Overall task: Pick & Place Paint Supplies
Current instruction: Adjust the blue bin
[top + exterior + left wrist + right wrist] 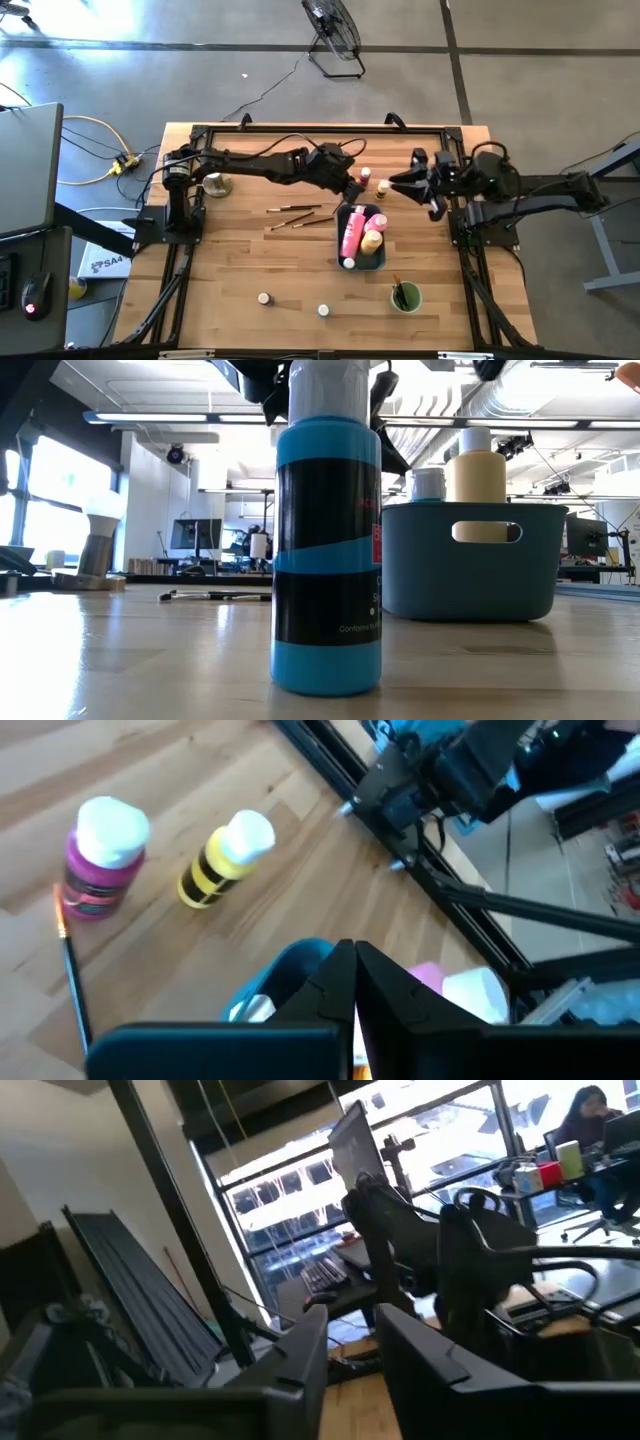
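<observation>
A blue-grey tray (378, 262) at mid-table holds a pink bottle (351, 235), a yellow bottle (371, 241) and a small jar (348, 263). Beyond its far edge a magenta bottle (100, 860) and a yellow bottle (225, 855) stand. Three brushes (295, 210) lie left of the tray. Two white-capped jars (264, 298) (323, 311) stand near the front edge. My left gripper (352, 960) hovers shut over the tray's far end with nothing in it. My right gripper (350, 1355) is open and raised at the right, tipped slightly upward toward the room.
A green cup (405, 297) with a brush in it stands at the front right. A round object (216, 185) sits at the far left. A blue bottle (325, 550) stands close to the low camera. A black frame (300, 130) borders the table.
</observation>
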